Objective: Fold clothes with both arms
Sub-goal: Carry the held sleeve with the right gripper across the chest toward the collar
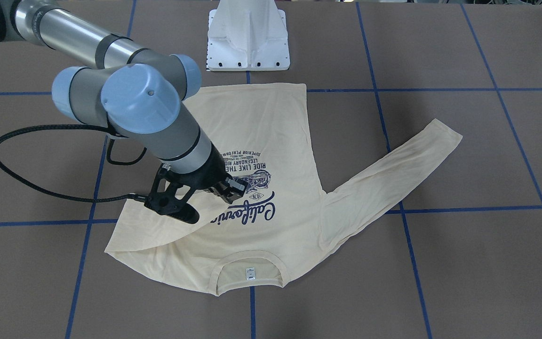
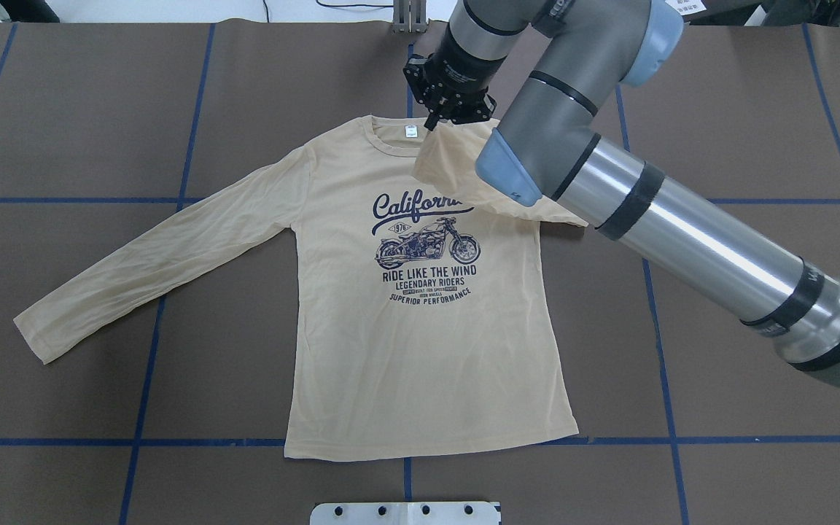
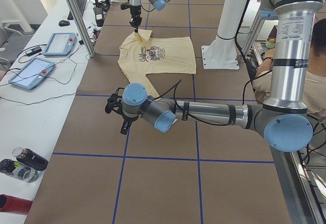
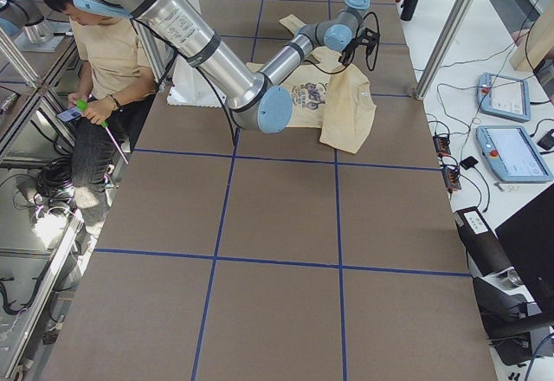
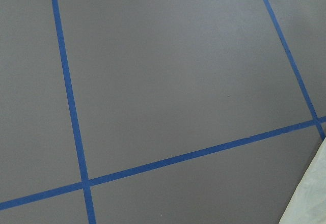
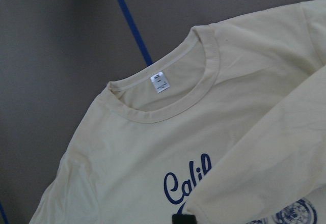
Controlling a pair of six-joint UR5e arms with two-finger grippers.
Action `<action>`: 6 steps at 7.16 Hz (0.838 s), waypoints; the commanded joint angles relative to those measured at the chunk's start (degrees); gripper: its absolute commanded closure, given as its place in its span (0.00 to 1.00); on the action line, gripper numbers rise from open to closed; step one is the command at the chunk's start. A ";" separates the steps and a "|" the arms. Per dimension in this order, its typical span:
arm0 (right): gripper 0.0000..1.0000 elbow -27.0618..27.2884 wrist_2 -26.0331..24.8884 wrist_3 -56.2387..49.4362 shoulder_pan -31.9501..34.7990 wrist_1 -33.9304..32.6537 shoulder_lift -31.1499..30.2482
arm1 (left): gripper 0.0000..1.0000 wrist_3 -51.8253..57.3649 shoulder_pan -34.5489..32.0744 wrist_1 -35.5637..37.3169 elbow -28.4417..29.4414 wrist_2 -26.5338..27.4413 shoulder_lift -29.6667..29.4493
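The cream-yellow long-sleeved T-shirt point(image 2: 420, 350) lies flat and print-up on the table, neck label point(image 2: 410, 131) at the far end. It also shows in the front view point(image 1: 261, 122). My right gripper point(image 2: 440, 120) is shut on the cuff of the shirt's left sleeve point(image 2: 456, 171), holding it raised above the collar and chest print; in the front view the gripper point(image 1: 192, 215) hangs over the "California" lettering. The other sleeve point(image 2: 157, 255) lies spread out to the side. My left gripper point(image 3: 116, 114) hovers over bare table short of that sleeve; it is open.
The white pedestal base point(image 1: 248, 37) stands at the shirt's hem end. Blue tape lines point(image 2: 157, 364) grid the brown table. A seated operator point(image 4: 86, 61) is beside the base. Tablets point(image 3: 30, 71) and bottles point(image 3: 20, 165) lie on a side bench.
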 commanded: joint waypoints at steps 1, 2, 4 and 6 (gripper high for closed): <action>1.00 -5.43 -6.62 0.07 -4.78 0.06 7.96 | 0.00 0.10 0.00 0.09 0.22 0.00 0.00; 1.00 -5.45 -10.15 -0.10 -6.99 0.32 8.25 | 0.00 0.19 0.00 0.00 0.74 0.00 0.00; 1.00 -7.63 -12.72 -0.02 -9.46 4.24 9.48 | 0.00 0.19 0.00 -1.22 1.80 0.00 0.09; 1.00 -12.12 -15.36 0.07 -11.40 7.44 10.97 | 0.00 0.19 0.00 -1.58 2.33 0.00 0.09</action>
